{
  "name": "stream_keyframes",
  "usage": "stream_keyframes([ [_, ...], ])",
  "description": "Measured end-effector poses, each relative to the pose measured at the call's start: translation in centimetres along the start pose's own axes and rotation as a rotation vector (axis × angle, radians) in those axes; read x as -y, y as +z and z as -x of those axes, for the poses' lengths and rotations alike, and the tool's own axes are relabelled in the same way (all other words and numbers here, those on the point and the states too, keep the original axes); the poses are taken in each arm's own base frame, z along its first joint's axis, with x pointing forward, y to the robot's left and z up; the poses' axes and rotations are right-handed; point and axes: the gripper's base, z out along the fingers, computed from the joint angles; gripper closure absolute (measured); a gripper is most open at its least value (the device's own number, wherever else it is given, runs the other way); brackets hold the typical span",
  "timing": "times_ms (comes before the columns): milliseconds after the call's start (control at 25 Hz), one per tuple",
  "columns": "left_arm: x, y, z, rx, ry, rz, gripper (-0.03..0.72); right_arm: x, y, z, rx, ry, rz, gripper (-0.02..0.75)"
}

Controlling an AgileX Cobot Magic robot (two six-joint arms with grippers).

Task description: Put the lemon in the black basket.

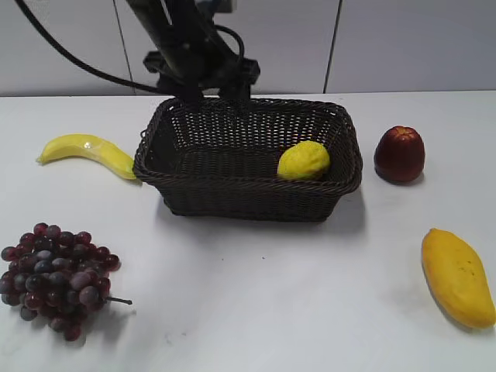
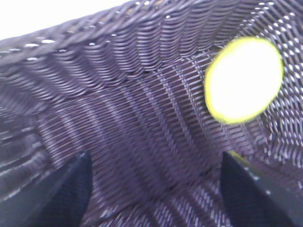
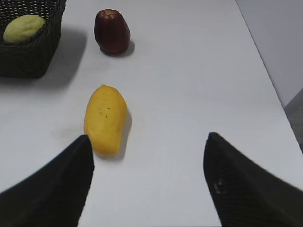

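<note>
The lemon (image 1: 304,160) lies inside the black basket (image 1: 232,182), at its right end, against the front wall. My left gripper (image 1: 217,93) hangs open and empty over the basket's back rim. In the left wrist view the open jaws (image 2: 156,161) frame the woven basket floor (image 2: 118,56), and the lemon (image 2: 244,80) shows overexposed up and to the right, apart from them. My right gripper (image 3: 147,142) is open and empty over bare table; its view shows the lemon (image 3: 23,28) in the basket (image 3: 33,61) at the far left. The right gripper does not show in the exterior view.
A banana (image 1: 85,151) lies left of the basket and a bunch of dark grapes (image 1: 54,275) at the front left. A dark red fruit (image 1: 399,153) stands right of the basket. A mango (image 1: 457,275) lies at the front right, close to my right gripper's left finger (image 3: 105,118).
</note>
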Motion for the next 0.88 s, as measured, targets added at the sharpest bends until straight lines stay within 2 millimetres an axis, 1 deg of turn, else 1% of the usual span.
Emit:
stream_keyframes([
  [40,-0.1,-1.6,0.0,0.0,0.022,0.032,0.072,0.0,0.0,0.0,0.0,0.0,0.0,0.148],
  [120,-0.5,-4.0,-0.2,-0.013,0.046,0.079,0.087,0.0,0.0,0.0,0.0,0.0,0.0,0.148],
  [160,-0.9,-5.5,-0.4,-0.014,0.045,0.1,0.092,0.0,0.0,0.0,0.0,0.0,0.0,0.148],
  [200,-1.4,-6.5,-0.6,-0.013,0.04,0.117,0.094,0.0,0.0,0.0,0.0,0.0,0.0,0.148],
  [400,-5.3,-11.1,-1.5,0.043,-0.054,0.188,0.097,0.0,0.0,0.0,0.0,0.0,0.0,0.148],
  [520,-8.0,-13.5,-3.5,0.049,-0.135,0.224,0.099,0.0,0.0,0.0,0.0,0.0,0.0,0.148],
  [600,-9.3,-14.6,-5.9,0.026,-0.191,0.242,0.101,0.0,0.0,0.0,0.0,0.0,0.0,0.148],
  [680,-10.4,-15.5,-8.7,-0.01,-0.245,0.258,0.101,0.0,0.0,0.0,0.0,0.0,0.0,0.148],
  [720,-10.8,-16.2,-10.7,-0.026,-0.279,0.271,0.101,0.0,0.0,0.0,0.0,0.0,0.0,0.148],
  [800,-11.5,-16.5,-14.4,-0.082,-0.337,0.295,0.101,0.0,0.0,0.0,0.0,0.0,0.0,0.148],
  [840,-11.5,-16.9,-16.4,-0.103,-0.366,0.305,0.101,0.0,0.0,0.0,0.0,0.0,0.0,0.148],
  [880,-11.4,-17.7,-18.7,-0.106,-0.403,0.319,0.101,0.0,0.0,0.0,0.0,0.0,0.0,0.148],
])
